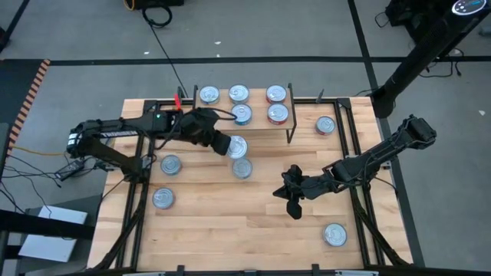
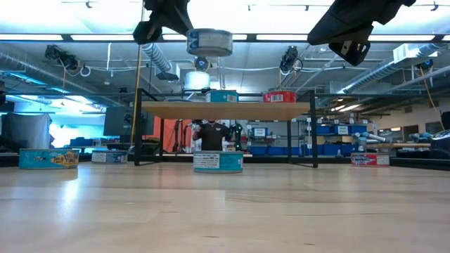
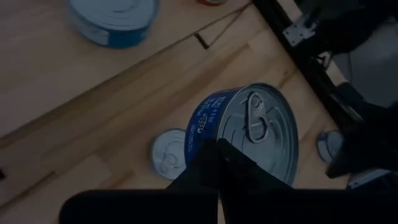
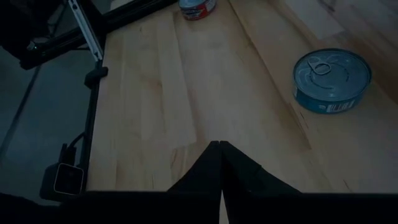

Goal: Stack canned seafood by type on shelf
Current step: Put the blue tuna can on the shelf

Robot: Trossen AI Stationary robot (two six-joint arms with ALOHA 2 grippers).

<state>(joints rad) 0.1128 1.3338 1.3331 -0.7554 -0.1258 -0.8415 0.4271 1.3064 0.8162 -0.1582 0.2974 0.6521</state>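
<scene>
The shelf (image 1: 259, 103) stands at the table's far middle with several cans on its board, among them a teal can (image 2: 221, 96) and a red one (image 2: 280, 96). My left gripper (image 1: 228, 146) is shut on a dark blue can (image 3: 255, 130), which is in the air just in front of the shelf and well above its board (image 2: 209, 42). Another can (image 1: 242, 168) stands on the table below it. My right gripper (image 1: 294, 198) hovers shut over the table's right middle, holding nothing. My left gripper has the dark blue can by its rim (image 3: 211, 134), on the side toward the arm. The fingers (image 3: 205, 165) are almost together and cover the exact spot. They slant down from the table's left. The can is lifted clear, about level, with its pull-tab top up.
Loose cans stand on the table at the left (image 1: 170, 164), near left (image 1: 163, 198), far right (image 1: 325, 124) and near right (image 1: 334, 234). Black rails (image 1: 354, 138) run along the table's sides. Bare wood lies in the near middle.
</scene>
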